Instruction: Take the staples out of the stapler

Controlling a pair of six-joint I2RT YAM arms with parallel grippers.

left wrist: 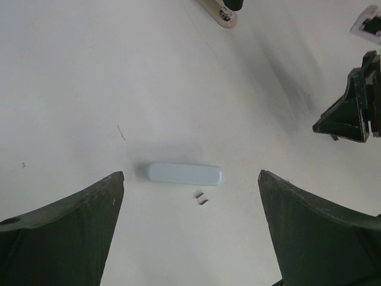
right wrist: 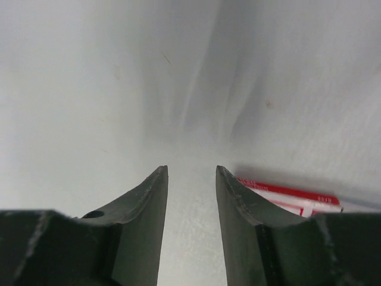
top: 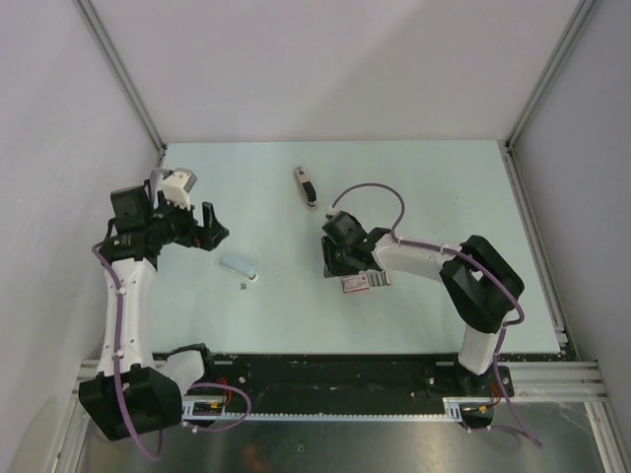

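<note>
Hovering over the left part of the table [top: 414, 177], left gripper [top: 212, 227] has its jaws spread wide, nothing between them. Pale blue oblong [left wrist: 184, 173] lies flat on the table ahead of it in the left wrist view. Staples [left wrist: 202, 198], two tiny dark bits, sit just beside the oblong's near edge, not touching it. Stapler [top: 307, 187] lies toward the back, mid-table, well apart from both grippers. Right gripper [right wrist: 191, 171] is low over the table, jaws parted by a narrow gap, bare surface between them, pinching nothing. Red-and-white box [right wrist: 292, 196] lies just beside its right finger, possibly touching; hard to tell from this angle.
</note>
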